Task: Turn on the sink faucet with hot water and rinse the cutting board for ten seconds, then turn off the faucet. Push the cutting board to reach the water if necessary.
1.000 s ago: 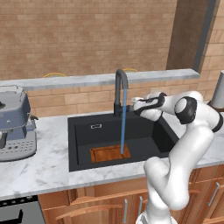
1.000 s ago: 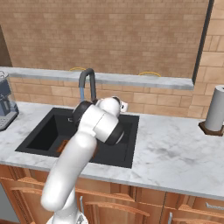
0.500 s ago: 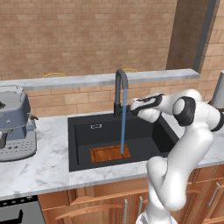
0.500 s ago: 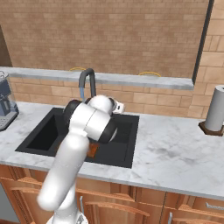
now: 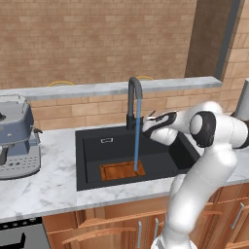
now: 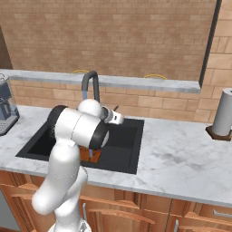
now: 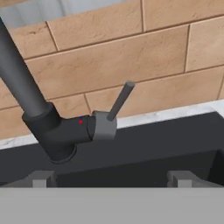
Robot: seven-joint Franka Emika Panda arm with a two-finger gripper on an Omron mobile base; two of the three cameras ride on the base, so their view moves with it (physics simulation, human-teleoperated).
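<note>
Water [image 5: 137, 131] runs in a thin blue stream from the faucet [image 5: 133, 97] straight onto the cutting board [image 5: 122, 170], which lies flat on the floor of the sink [image 5: 90, 160], toward its front edge, so the rinse looks under way and no pushing seems needed. Over the last second the arm has drawn the gripper back from the faucet lever, toward the front and a little left; its jaws stand wide and hold nothing. From the hand's own angle the lever [image 7: 119, 102] sticks up tilted, just ahead and between the fingertips [image 7: 41, 178], not yet touched. My guess is it is lining up to shut the tap once the rinse is done. A coffee machine [image 5: 17, 138] sits well off on the left counter, a paper towel roll [image 6: 223, 113] far right; neither is in the way.
</note>
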